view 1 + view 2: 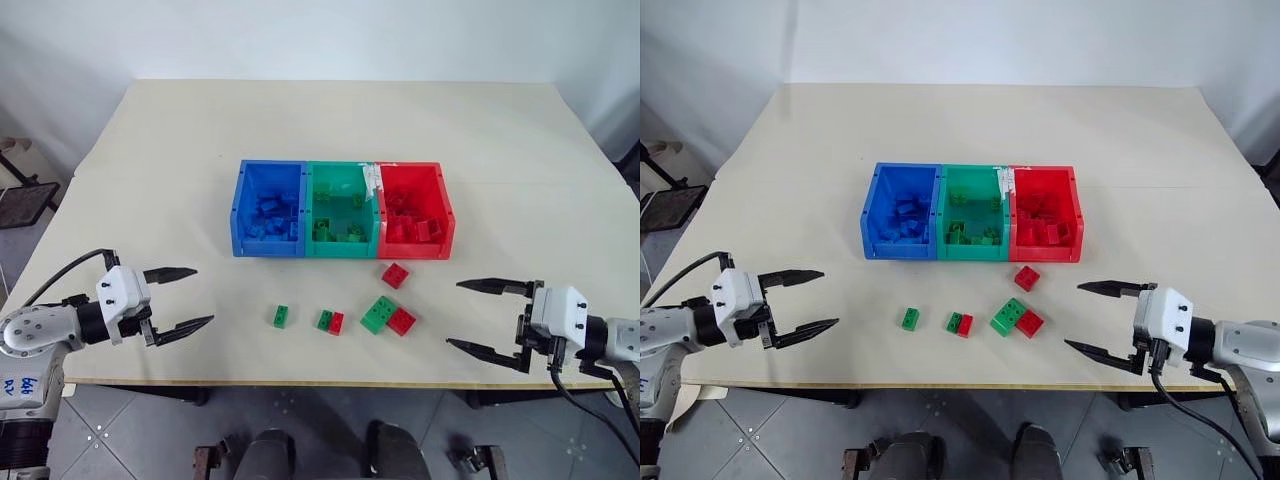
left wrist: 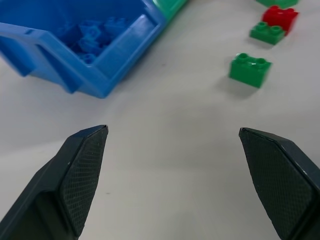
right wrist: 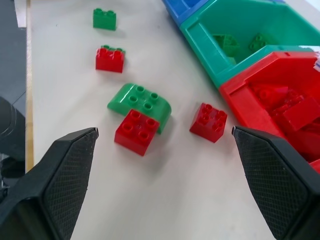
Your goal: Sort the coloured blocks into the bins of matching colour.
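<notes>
Both our grippers, left (image 1: 182,297) and right (image 1: 486,318), gape empty. Six bricks remain before the bins (image 1: 341,250); next we grab the red brick (image 1: 395,275) beside the curved green one.

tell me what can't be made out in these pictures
- Blue bin: how many blue blocks lie in it cannot be counted from the head views, as same-coloured bricks blend together; in the left wrist view its near wall hides part of the pile.
- Red bin: cut off by the edge of the right wrist view.
- Small green and red pair: whether the two are joined or just touching is too small to tell.
</notes>
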